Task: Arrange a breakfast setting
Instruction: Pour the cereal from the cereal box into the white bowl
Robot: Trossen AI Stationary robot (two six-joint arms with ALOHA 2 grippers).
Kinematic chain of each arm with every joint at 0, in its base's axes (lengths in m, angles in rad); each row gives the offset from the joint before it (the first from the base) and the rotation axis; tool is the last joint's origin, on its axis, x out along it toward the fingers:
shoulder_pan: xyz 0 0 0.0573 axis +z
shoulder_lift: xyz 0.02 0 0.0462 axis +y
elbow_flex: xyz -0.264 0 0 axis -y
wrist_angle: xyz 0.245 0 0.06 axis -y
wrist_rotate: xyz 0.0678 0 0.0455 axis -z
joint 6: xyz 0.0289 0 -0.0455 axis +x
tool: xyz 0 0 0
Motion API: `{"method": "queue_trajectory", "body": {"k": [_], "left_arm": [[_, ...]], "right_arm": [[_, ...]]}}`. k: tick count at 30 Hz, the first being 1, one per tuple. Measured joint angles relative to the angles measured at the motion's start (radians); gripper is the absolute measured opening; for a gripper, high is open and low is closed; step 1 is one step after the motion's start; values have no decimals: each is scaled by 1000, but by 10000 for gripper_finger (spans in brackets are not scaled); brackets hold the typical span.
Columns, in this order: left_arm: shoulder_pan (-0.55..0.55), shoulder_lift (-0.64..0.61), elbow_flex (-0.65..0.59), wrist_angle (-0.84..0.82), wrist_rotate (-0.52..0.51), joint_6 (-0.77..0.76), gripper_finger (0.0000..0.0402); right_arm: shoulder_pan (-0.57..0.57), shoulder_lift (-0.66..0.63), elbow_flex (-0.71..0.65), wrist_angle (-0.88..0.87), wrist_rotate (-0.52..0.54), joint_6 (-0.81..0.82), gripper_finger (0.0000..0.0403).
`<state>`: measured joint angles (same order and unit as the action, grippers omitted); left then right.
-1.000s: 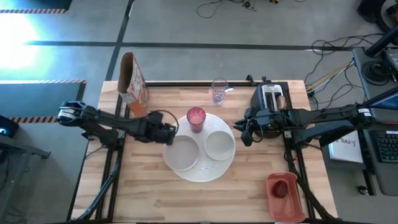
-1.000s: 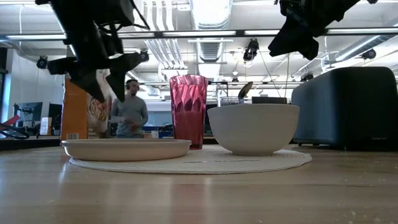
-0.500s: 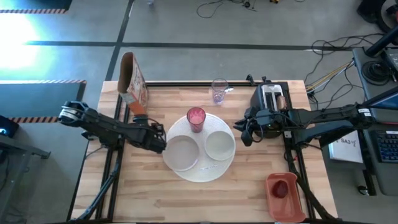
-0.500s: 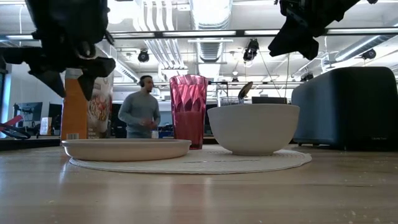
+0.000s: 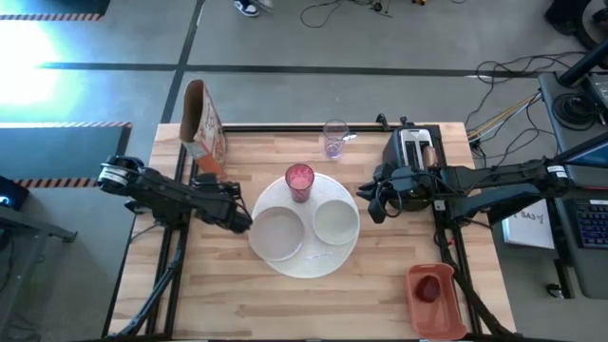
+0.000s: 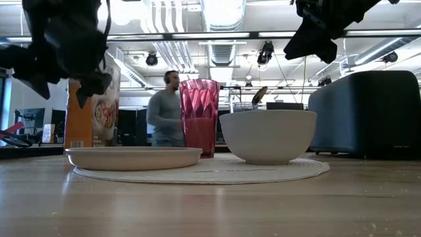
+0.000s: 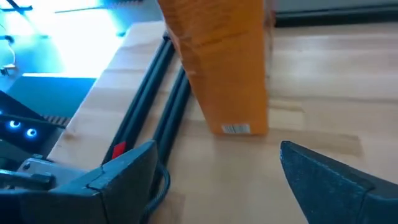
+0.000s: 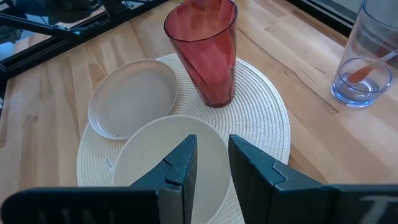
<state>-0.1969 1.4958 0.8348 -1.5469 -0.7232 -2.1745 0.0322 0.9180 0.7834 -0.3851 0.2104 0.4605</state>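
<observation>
the left gripper (image 5: 237,215) hangs over the tabletop (image 5: 237,294) just left of the small white plate (image 5: 277,234), its fingers (image 7: 329,177) spread wide with nothing between them; past them, in its own wrist view, stands the orange cereal box (image 7: 221,62) with bare wood in front. the right gripper (image 5: 370,202) hovers just right of the white bowl (image 5: 335,221), its fingers (image 8: 180,163) nearly pressed together with only a narrow slit between, holding nothing and touching nothing.

the breakfast setting sits in the middle of the tabletop on a large round white placemat (image 5: 309,261) of woven, ribbed texture. on it, the small white plate lies to the left, shallow and bare; the white bowl stands to the right, just beside the plate; the pink cup (image 5: 299,180), faceted and upright, stands at the far edge of the mat between them. in the low view the plate (image 6: 133,157), cup (image 6: 199,117) and bowl (image 6: 268,135) line up left to right.

the clear purplish glass (image 5: 334,139) stands near the far edge of the tabletop, apart from the mat, with a spoon (image 8: 373,64) leaning inside it. the cereal box (image 5: 203,123) stands at the far left corner. a dark toaster (image 5: 414,150) sits at the far right, under the right arm. a red tray (image 5: 434,299) at the near right corner holds a small red fruit (image 5: 429,289). a person (image 6: 166,112) shows in the room behind the cup.
</observation>
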Motion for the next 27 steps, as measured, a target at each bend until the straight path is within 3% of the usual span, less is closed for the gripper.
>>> {"method": "queue_trajectory", "body": {"k": [4,10,27], "left_arm": [[20,0,-90,39,-89,-86,327],[49,39,-79,76,-182,-99,327],[123,68,-178,159,-315,-163,327]], "right_arm": [[0,0,0,0,0,0,82],[0,0,0,0,0,0,82],[0,0,0,0,0,0,82]]}}
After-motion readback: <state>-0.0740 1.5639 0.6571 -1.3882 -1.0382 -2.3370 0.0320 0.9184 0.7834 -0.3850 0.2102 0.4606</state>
